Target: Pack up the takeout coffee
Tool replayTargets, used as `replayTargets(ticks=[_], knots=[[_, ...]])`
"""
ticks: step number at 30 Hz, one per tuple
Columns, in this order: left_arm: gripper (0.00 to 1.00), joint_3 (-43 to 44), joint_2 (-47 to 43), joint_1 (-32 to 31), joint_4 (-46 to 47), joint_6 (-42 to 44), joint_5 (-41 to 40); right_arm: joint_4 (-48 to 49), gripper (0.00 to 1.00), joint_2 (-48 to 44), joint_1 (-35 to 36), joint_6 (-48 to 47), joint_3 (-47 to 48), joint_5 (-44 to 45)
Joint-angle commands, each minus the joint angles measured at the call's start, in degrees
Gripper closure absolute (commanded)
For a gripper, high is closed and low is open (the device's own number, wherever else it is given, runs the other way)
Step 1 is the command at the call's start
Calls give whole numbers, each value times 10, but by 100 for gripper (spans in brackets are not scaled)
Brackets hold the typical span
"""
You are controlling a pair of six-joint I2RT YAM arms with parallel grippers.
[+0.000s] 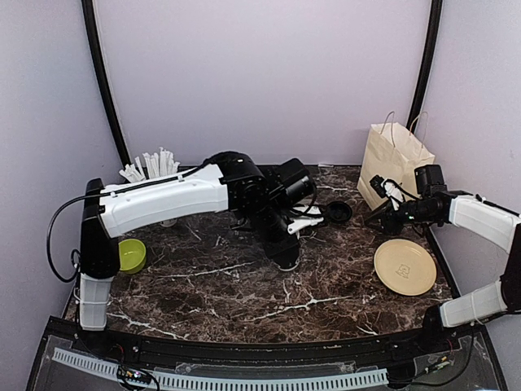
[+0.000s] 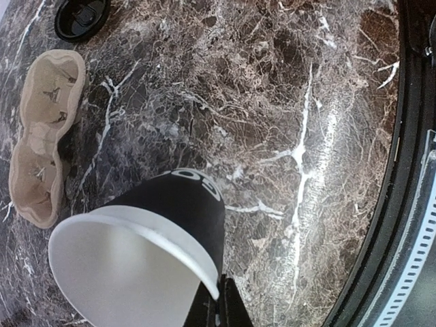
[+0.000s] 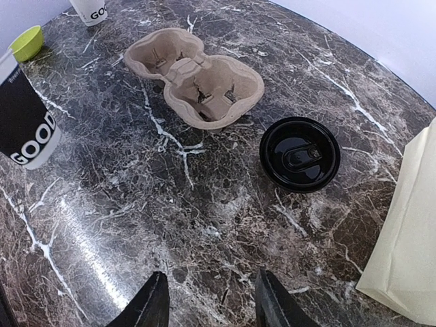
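at the middle of the surface (image 3: 204, 204), we list: takeout coffee cup (image 2: 170, 204), open-topped, grasped at its rim by the left claw (image 2: 216, 306); its round black lid (image 3: 300, 153) lying apart, near the pulp cup carrier (image 3: 194, 78); right claw (image 3: 211, 306) released, fingers (image 3: 153, 303) spread, holding nothing, above the dark marble.

lid (image 3: 300, 153) right of carrier (image 3: 194, 78) | cup (image 3: 24, 119) before carrier | bag (image 1: 395, 167) behind plate (image 1: 404, 266) | bowl (image 1: 132, 254) far left
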Motion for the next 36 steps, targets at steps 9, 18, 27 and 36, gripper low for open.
replayTargets(ticks=[9,18,27,36], knots=[[100,41,59,-19,-28,38,-26,16,58,-10,4,-2,-3,16],[75,48,71,-20,-25,39,-22,15,61,-3,4,5,7,22],[54,50,-10,-21,9,26,-44,-63,65,57,42,-63,120,129],[36,-151,-201,39,228,-30,-70,-158,56,191,118,-173,272,216]])
